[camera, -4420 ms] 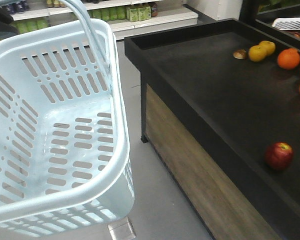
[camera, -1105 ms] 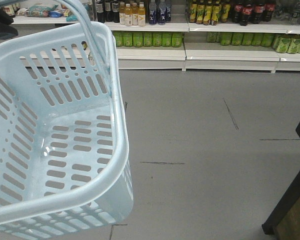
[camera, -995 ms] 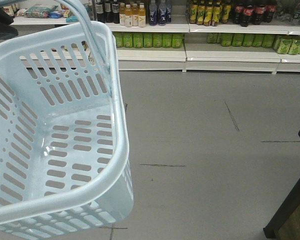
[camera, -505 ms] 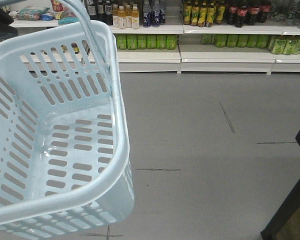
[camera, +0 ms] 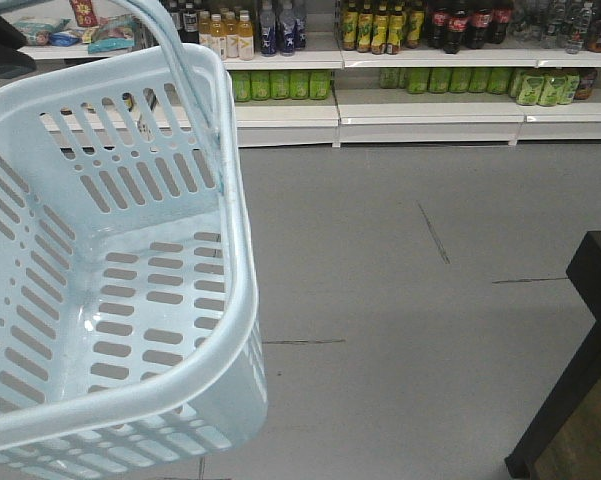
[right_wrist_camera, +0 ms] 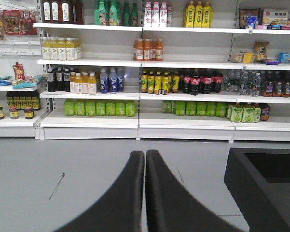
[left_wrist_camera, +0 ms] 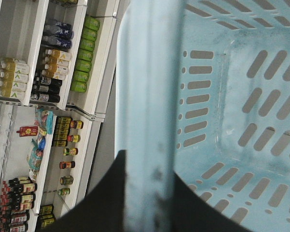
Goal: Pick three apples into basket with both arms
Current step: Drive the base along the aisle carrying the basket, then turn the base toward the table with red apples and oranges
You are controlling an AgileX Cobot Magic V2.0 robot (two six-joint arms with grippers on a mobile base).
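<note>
The pale blue basket (camera: 235, 260) hangs at the left of the front view, tilted, with nothing inside it. In the left wrist view my left gripper (left_wrist_camera: 147, 169) is shut on the basket's hoop handle (left_wrist_camera: 145, 87), a dark finger on each side of it, and the slotted basket wall (left_wrist_camera: 231, 72) lies beyond. My right gripper (right_wrist_camera: 145, 154) is shut with nothing in it, its fingers pressed together above the grey floor. The apples are out of view.
A corner of the black display table (camera: 592, 300) enters at the lower right and shows again as the black table (right_wrist_camera: 260, 179) in the right wrist view. Store shelves (camera: 380, 100) of bottled drinks line the back. Grey floor (camera: 400, 300) lies between.
Some seconds ago the table with one apple and oranges filled the right side. Since then the view swung to floor and shelves. Over the last second the shelves slid left and the table corner came in further.
</note>
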